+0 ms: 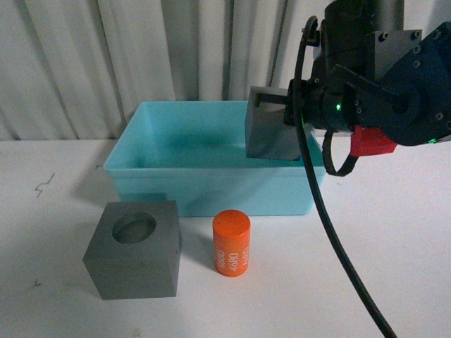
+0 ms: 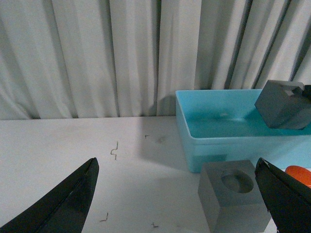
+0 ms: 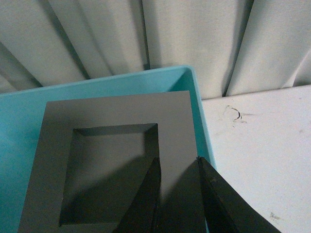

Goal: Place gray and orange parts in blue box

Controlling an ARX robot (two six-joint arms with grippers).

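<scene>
From the front: holds the gray cube with the square recess [image 1: 271, 137] in the right gripper [image 1: 287, 105], jaws clamped on one wall of it, tilted, over the right end of the light-blue bin [image 1: 211, 190]. Shows the gray cube with the round recess [image 1: 134, 250] on the white table [image 1: 394, 267] before the bin's left front corner, recess up. Shows near it, to the right, the orange cylinder [image 1: 232, 243], upright, white digits on its side, close to the bin's front wall but apart from it. Trails a black cable [image 1: 331, 225] from the right arm down across the table, and faces a pale curtain [image 1: 106, 56] behind the bin. From the left wrist: spreads the left gripper [image 2: 177, 162] wide above the table, jaws open and empty. Looks between the dark fingers [image 2: 63, 204] at the round-recess cube [image 2: 233, 194], the bin [image 2: 228, 148], a sliver of the cylinder [image 2: 299, 174], and the held cube [image 2: 282, 104] hanging over the bin's inside. From the right wrist: pinches with the gripper [image 3: 178, 165] one wall of the square-recess cube [image 3: 112, 121], one finger [image 3: 146, 204] in the recess, the other on the outer face, with the bin [image 3: 97, 82] below and bare table [image 3: 262, 145] beside it.
</scene>
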